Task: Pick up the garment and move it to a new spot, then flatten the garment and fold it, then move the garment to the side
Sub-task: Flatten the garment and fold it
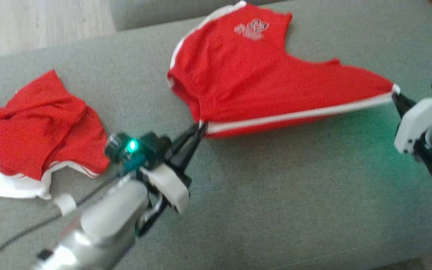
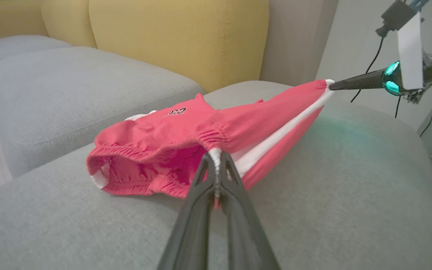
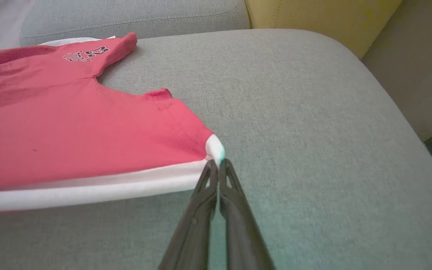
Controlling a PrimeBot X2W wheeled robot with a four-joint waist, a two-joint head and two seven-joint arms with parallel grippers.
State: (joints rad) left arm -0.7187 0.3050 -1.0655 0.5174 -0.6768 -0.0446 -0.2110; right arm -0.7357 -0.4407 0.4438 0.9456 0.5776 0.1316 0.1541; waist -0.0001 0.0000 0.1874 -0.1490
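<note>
Pinching red shorts [image 1: 261, 86], left end effector [image 1: 201, 129], right end effector [image 1: 398, 98] clamped

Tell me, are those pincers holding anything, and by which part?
Both hold the red fabric shorts with the white side stripe: the left pincer pinches the elastic waistband at the stripe, the right pincer the leg-hem corner at the stripe's other end.

Sofa: grey fabric seat cushion [image 1: 294, 195], with a second grey cushion [image 2: 69, 86] beside it and mustard-yellow back cushions [image 2: 178, 41] behind. Floor [image 1: 32, 22]: pale wood planks. Light: soft, even.
</note>
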